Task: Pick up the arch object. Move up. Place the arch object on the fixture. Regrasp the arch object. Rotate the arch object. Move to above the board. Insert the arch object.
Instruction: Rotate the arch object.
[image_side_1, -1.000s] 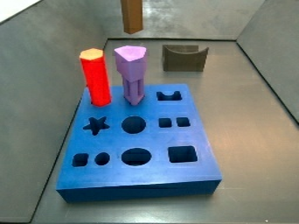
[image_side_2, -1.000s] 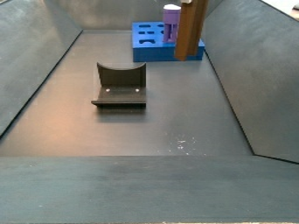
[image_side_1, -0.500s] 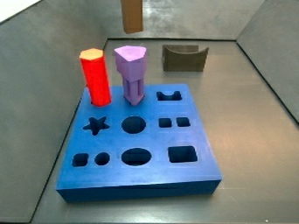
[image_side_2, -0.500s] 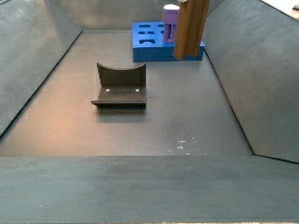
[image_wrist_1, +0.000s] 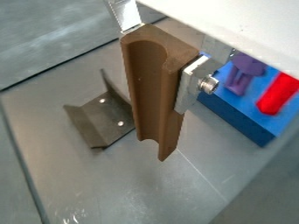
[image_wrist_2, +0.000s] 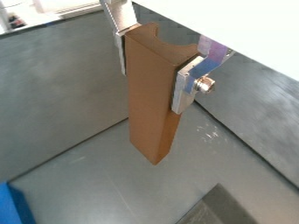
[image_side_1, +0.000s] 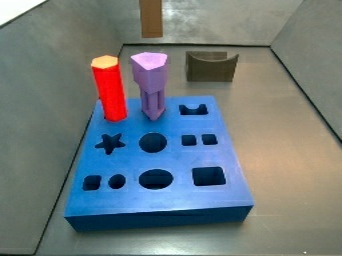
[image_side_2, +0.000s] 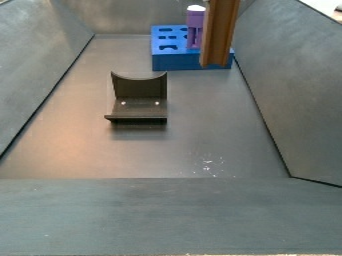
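The brown arch object (image_wrist_1: 155, 96) hangs upright in the air with its notched end up, and my gripper (image_wrist_1: 156, 57) is shut on its upper part. Silver fingers (image_wrist_2: 187, 83) press on two opposite sides of the arch object (image_wrist_2: 152, 96). In both side views only its lower part shows, at the top edge (image_side_1: 151, 14) (image_side_2: 221, 30); the gripper itself is out of frame there. The dark fixture (image_side_1: 211, 65) (image_side_2: 136, 97) stands on the floor, below and to one side of the piece (image_wrist_1: 100, 118). The blue board (image_side_1: 160, 160) (image_side_2: 174, 48) lies apart from the fixture.
A red hexagonal peg (image_side_1: 110, 88) and a purple pentagonal peg (image_side_1: 150, 85) stand upright in the board's back row. Grey sloping walls (image_side_2: 40, 80) enclose the floor. A corner of the board (image_wrist_2: 10, 206) shows in a wrist view.
The arch object has turned with the gripper. Nothing else has moved.
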